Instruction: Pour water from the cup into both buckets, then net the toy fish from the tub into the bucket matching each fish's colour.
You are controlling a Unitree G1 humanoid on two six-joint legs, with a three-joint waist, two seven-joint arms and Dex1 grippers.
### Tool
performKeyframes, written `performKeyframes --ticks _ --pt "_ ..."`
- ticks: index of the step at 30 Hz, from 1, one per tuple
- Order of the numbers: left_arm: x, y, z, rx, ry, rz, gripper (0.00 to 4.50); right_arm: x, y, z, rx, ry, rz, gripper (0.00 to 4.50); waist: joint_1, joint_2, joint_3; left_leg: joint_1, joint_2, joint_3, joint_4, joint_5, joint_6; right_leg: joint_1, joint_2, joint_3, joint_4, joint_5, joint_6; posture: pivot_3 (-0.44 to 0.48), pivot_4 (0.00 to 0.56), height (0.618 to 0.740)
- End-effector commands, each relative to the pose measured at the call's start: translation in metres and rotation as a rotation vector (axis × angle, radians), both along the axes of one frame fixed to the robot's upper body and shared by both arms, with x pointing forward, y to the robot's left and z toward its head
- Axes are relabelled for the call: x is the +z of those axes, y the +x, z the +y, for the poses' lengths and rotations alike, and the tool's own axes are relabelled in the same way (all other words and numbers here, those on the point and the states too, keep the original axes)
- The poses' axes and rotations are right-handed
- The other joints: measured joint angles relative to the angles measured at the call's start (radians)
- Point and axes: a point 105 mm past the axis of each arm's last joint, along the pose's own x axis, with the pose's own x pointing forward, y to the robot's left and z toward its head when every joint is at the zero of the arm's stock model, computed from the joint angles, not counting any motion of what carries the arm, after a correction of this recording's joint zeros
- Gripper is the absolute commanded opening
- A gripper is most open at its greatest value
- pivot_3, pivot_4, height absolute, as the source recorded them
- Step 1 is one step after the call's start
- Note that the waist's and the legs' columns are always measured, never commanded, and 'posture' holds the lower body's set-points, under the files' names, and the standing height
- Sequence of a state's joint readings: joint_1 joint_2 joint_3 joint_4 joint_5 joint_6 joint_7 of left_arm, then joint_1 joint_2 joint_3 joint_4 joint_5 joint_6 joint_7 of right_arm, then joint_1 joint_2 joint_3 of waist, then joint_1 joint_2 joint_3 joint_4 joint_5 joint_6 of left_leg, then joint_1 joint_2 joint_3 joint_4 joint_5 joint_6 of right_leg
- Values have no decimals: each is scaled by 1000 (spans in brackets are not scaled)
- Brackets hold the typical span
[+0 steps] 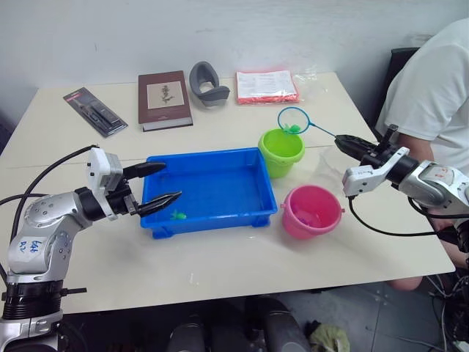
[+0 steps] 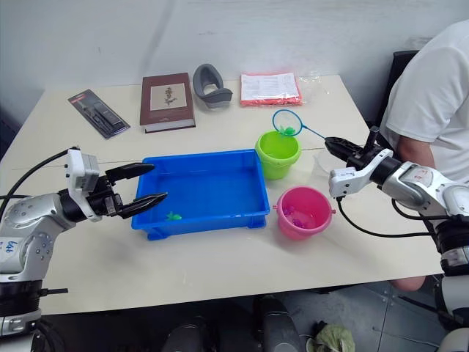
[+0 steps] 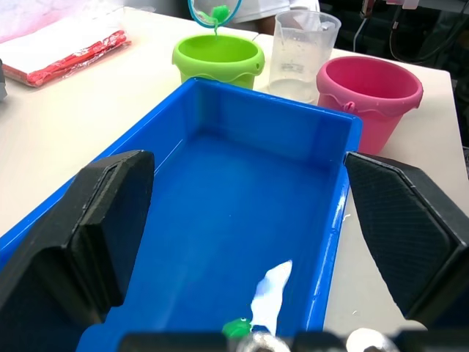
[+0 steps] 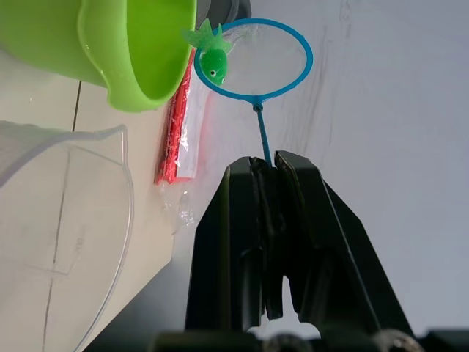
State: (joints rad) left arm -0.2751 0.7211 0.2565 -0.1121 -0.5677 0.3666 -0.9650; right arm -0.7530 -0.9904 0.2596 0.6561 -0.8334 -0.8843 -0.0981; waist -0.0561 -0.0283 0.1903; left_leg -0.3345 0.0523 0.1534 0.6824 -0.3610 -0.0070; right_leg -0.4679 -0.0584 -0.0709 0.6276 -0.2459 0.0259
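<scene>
The table, a pale, smooth slab, is carrying everything. On it the tub is sitting between the two arms: a shallow rectangle of glossy blue plastic with a raised rim, judged stiff enough to be steadied by that rim. A green fish is lying near its front wall.

The green bucket is standing just beside the tub's far right corner and the pink bucket just beside its near right corner; both are being read as thin, rigid, rounded pails, light and easily tipped. What looks like pink fish is being glimpsed inside the pink one. The clear cup is standing between the buckets, smooth-walled and probably slippery when wet, best taken around its walls.

The net is being held above the far rim of the green bucket, a light blue hoop with pale, soft mesh on a thin blue stick. It is judged very light and prone to swivelling, so the stick is being gripped near its end. A small green fish is clinging at the hoop's edge, tiny, hard and likely slick.

The right gripper is pressed together, pinching the stick. The left gripper is being kept spread at the tub's left end, holding nothing.
</scene>
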Motion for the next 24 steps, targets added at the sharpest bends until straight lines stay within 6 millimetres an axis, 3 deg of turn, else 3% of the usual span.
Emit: performKeyframes --ticks 1,5,8,11,17,21,24 --pt "12 -4 0 -1 0 -53 4445 10 -5 5 28 7 -35 0 0 0 0 0 0 0 0 0 0 0 0 0 0 0 0 0 150 740" --pt "13 -3 0 4 -1 -55 4445 6 -1 4 6 -9 -23 0 0 0 0 0 0 0 0 0 0 0 0 0 0 0 0 0 150 740" --pt "13 -1 -1 5 -1 -65 4445 28 10 -4 -56 40 -82 0 -3 0 0 0 0 0 0 0 0 0 0 0 0 0 0 0 150 740" --pt "16 1 -3 1 -4 -73 4445 9 2 13 51 -32 5 0 -2 0 0 1 0 1 0 0 0 0 1 1 0 0 0 0 150 740" --pt "19 3 -1 10 3 -85 4445 25 15 2 -30 17 -41 0 0 0 0 0 -1 1 0 1 0 0 0 2 1 0 0 0 150 740" --pt "20 4 0 23 -4 -87 4445 0 8 9 24 -36 72 0 0 0 0 0 0 0 0 1 0 0 1 2 0 0 0 0 150 740" --pt "19 4 -1 27 -7 -85 4445 3 9 5 4 -22 86 0 0 0 0 0 0 0 0 1 0 0 1 2 0 0 0 0 150 740"
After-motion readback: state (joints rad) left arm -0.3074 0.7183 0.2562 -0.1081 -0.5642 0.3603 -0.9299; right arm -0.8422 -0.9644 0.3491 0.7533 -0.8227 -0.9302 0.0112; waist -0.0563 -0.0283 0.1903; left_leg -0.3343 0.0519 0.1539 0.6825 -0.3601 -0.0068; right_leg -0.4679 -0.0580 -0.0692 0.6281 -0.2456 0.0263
